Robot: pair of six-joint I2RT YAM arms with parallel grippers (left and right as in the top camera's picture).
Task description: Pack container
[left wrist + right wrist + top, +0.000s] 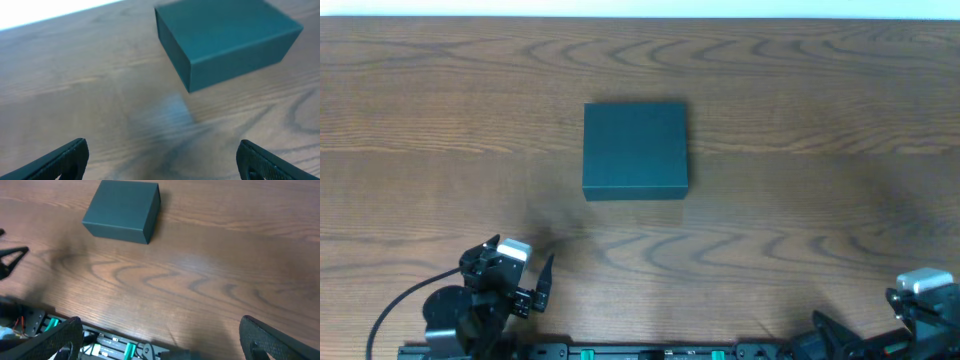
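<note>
Middle of worktop [820,100]: dark container [635,150], lid shut, lying flat. Near front edge, released wide and empty: left pincer [161,155], right pincer [160,330], both well apart from container.

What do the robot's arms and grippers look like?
The left arm and right arm are black, each with a silver-white block on top. The left gripper and right gripper have dark tapered fingers. A black cable curves off the left arm.

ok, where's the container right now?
Overhead view: the container sits closed near the middle of the table, left of centre, far side of the left gripper and clear of it.
</note>
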